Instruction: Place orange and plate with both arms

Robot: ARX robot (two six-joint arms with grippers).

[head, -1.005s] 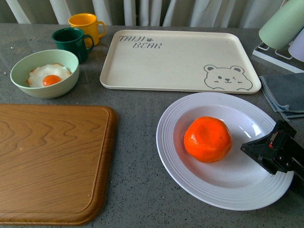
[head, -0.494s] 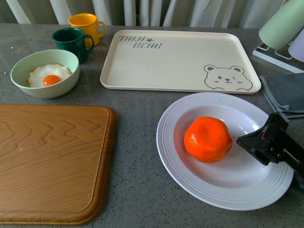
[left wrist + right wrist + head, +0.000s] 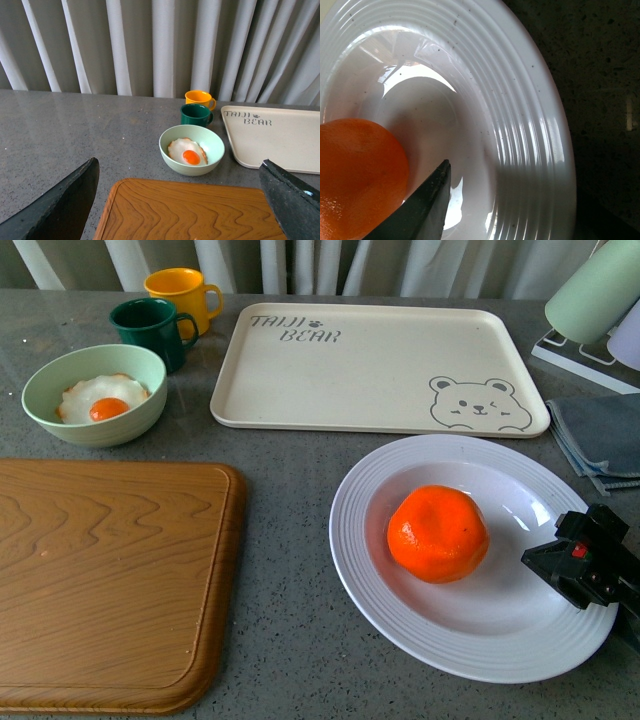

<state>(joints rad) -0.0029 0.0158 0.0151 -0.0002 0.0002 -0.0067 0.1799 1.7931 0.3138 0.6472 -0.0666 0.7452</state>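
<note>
The bright orange (image 3: 437, 533) sits in the middle of the white ridged plate (image 3: 352, 540) on the grey counter at the front right. My right gripper (image 3: 585, 565) is open at the plate's right rim, low over it and apart from the orange. In the right wrist view one black finger (image 3: 420, 210) lies inside the plate (image 3: 530, 130) beside the orange (image 3: 355, 175); the other finger is lost in the dark outside the rim. My left gripper (image 3: 175, 210) is open over the wooden board (image 3: 190, 210), holding nothing, and is out of the front view.
A wooden cutting board (image 3: 100, 580) fills the front left. Behind it stand a pale green bowl (image 3: 95, 430) with a fried egg, a green mug (image 3: 150, 328) and a yellow mug (image 3: 180, 290). The bear-print tray (image 3: 380, 370) lies behind the plate. A grey cloth (image 3: 600, 430) lies at the right.
My right gripper reached in toward the orange, then drew back and down to the plate's right rim. The orange and plate have not moved.
</note>
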